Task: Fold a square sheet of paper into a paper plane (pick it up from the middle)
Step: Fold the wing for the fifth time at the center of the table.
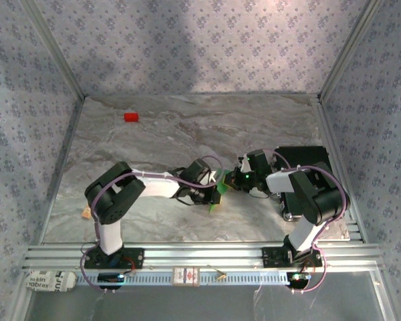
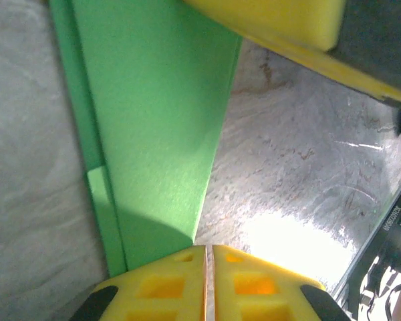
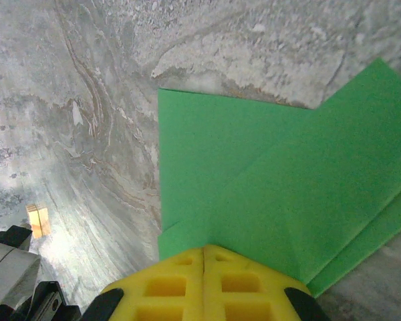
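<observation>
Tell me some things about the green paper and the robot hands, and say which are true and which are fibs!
1. The green paper is folded, with layers overlapping. True.
2. The red block sits on the green paper. False: it lies far off at the back left of the table.
3. Both hands are wide open. False: the left hand has its fingers slightly apart and the right hand has its fingers shut together.
4. Both hands are close together at the paper. True.
</observation>
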